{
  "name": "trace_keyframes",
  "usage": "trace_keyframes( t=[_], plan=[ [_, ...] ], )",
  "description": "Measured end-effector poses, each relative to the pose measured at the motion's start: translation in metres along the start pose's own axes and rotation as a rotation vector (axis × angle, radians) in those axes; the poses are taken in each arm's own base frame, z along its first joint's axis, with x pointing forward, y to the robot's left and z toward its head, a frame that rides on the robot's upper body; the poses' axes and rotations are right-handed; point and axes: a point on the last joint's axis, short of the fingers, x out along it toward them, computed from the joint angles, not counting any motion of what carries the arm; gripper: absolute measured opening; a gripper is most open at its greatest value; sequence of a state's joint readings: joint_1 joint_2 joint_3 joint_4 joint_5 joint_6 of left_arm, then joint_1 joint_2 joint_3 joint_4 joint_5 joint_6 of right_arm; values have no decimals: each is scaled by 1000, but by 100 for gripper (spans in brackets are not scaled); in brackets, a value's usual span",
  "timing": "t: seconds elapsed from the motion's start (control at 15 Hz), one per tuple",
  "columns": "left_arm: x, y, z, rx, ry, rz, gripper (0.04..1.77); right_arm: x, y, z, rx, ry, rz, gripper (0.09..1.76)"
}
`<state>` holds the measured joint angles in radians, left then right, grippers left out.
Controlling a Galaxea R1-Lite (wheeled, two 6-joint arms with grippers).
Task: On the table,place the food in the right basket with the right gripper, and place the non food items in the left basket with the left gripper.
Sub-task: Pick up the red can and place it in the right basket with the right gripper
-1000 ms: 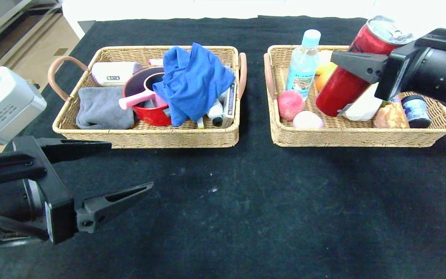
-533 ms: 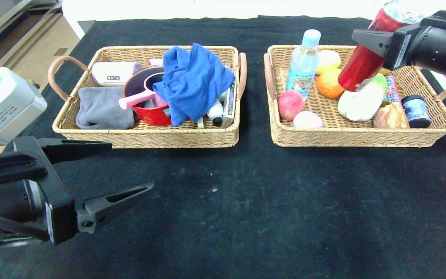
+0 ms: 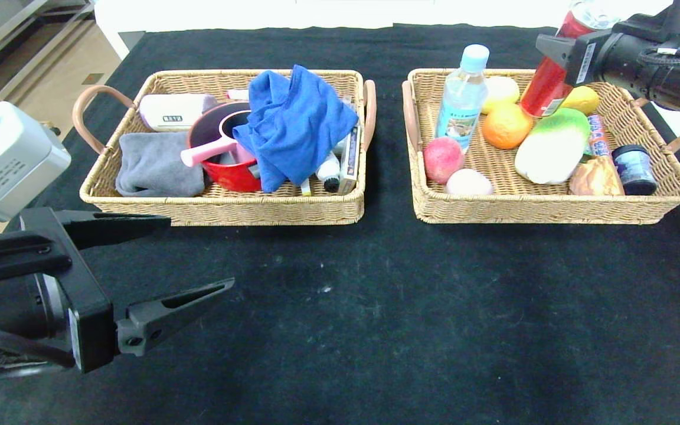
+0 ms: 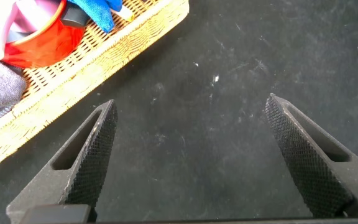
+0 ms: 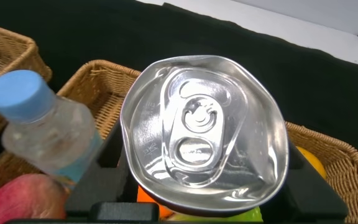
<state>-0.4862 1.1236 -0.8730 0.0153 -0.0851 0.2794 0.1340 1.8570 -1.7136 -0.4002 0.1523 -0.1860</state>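
Observation:
My right gripper (image 3: 555, 50) is shut on the red can (image 3: 543, 85), which tilts over the back of the right basket (image 3: 540, 208). The can's silver top (image 5: 204, 130) fills the right wrist view. Its base hangs low between the orange fruit (image 3: 506, 126) and a lemon; I cannot tell whether it touches. The clear bottle (image 3: 463, 97) stands in that basket. In the left basket (image 3: 222, 208) lie the blue cloth (image 3: 296, 124), the white bottle (image 3: 329, 170) and the yellow stick (image 3: 306, 188). Near the table's (image 3: 375, 307) front left, my left gripper (image 3: 200, 251) stands open and empty.
The left basket also holds a red pot (image 3: 228, 168), a grey cloth (image 3: 154, 165) and a white case (image 3: 172, 112). The right basket also holds a peach (image 3: 441, 159), a toy cabbage (image 3: 552, 144), bread (image 3: 595, 177) and a dark jar (image 3: 634, 170).
My right gripper has carried the red can toward the back right of the right basket and lowered its base there. The left arm has not moved.

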Motion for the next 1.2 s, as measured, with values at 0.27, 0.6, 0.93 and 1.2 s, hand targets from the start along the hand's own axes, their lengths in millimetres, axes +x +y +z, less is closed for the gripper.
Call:
trace_keyframes(
  t=[0.27,0.6,0.93,1.2],
  plan=[
    [0,0,0,0,1,-1,172,17,-10,-9,-9,-12,-24,106],
    [1,0,-1,1,5,-2,172,26,-17,-18,-14,-7,-39,106],
    [1,0,-1,0,6,-3,172,26,-21,-20,-20,-9,-49,119],
    [1,0,-1,1,8,-3,172,26,-21,-21,-20,-3,-49,140]
  ],
)
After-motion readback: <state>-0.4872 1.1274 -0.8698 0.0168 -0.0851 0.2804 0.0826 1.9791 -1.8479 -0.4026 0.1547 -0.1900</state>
